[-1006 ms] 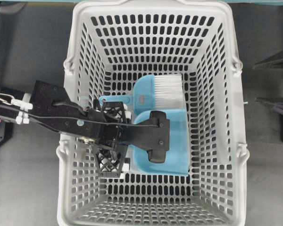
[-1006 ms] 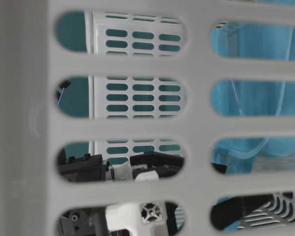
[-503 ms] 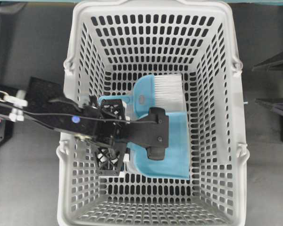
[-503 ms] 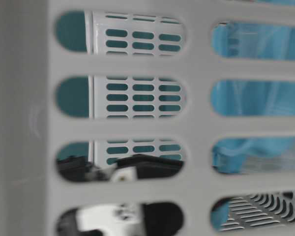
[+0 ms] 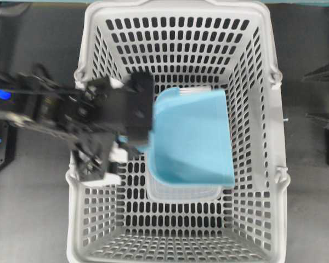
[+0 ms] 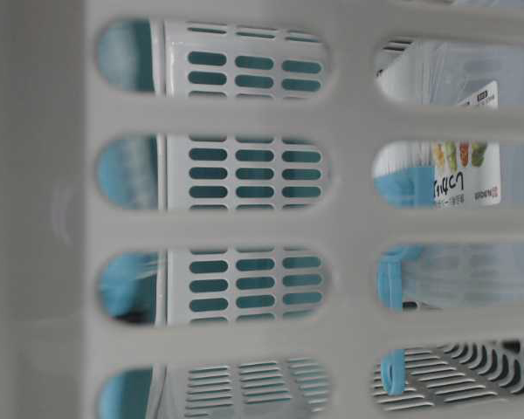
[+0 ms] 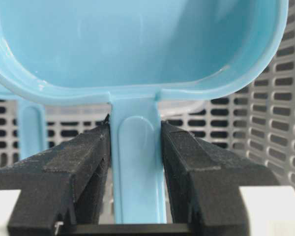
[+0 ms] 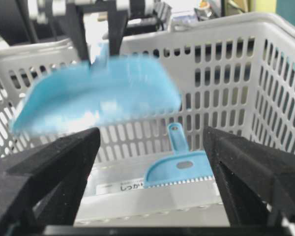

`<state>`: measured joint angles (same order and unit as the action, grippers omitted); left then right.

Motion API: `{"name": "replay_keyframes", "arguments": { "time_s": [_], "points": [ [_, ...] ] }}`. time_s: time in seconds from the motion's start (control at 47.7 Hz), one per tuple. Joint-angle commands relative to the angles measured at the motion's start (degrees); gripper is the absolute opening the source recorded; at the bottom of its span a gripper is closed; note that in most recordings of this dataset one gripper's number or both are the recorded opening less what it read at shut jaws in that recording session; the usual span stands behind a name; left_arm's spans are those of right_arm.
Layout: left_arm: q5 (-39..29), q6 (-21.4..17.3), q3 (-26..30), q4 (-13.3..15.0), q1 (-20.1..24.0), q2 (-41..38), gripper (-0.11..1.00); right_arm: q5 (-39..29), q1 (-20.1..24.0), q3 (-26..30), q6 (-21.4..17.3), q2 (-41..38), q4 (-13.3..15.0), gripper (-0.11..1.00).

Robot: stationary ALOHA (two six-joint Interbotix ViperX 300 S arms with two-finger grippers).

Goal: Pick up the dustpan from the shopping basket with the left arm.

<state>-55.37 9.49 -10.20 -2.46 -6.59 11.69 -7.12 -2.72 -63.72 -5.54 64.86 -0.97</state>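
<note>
My left gripper (image 5: pixel 134 146) is shut on the thin handle of the light blue dustpan (image 5: pixel 189 138) and holds it raised over the light grey shopping basket (image 5: pixel 175 9). In the left wrist view the handle stands between both black fingers (image 7: pixel 83 157) of the gripper (image 7: pixel 136 145), with the dustpan's tray (image 7: pixel 137 44) just beyond. The right wrist view shows the dustpan (image 8: pixel 98 96) blurred in mid-air above the basket floor. My right gripper (image 8: pixel 150 142) is open and empty outside the basket wall (image 8: pixel 226 64).
A blue hand brush (image 8: pixel 179 167) lies on a clear lidded plastic box (image 8: pixel 152 196) on the basket floor. The box (image 5: pixel 181 192) shows under the dustpan from overhead, and its label (image 6: pixel 472 157) shows through the basket slots.
My left gripper has risen from the basket floor with the dustpan and shifted left and back. The dustpan now hangs over the brush. The gripper has left the table-level view.
</note>
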Motion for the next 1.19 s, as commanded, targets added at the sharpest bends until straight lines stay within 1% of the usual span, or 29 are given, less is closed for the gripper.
{"name": "replay_keyframes", "arguments": {
  "time_s": [0.0, 0.147, 0.335, 0.545, 1.174],
  "points": [
    [-0.26, -0.09, 1.32, -0.18, 0.53, 3.6, 0.31, 0.53, -0.09, 0.35, -0.09, -0.26, -0.18, 0.8],
    [-2.29, 0.44, 1.67, -0.18, 0.35, 4.39, 0.31, 0.62, -0.18, 0.26, -0.09, -0.26, -0.18, 0.8],
    [-4.48, 0.44, 3.96, -0.18, 0.44, 2.55, 0.31, 0.62, -0.09, 0.26, -0.09, -0.26, -0.18, 0.8],
    [-5.45, 0.09, 6.42, -0.18, 0.7, 0.35, 0.31, 0.7, -0.09, 0.26, -0.09, -0.26, -0.18, 0.8],
    [-5.45, 0.26, 6.68, -0.18, 0.7, -0.62, 0.31, 1.93, -0.09, 0.26, -0.09, 0.0, -0.18, 0.8]
  ]
}}
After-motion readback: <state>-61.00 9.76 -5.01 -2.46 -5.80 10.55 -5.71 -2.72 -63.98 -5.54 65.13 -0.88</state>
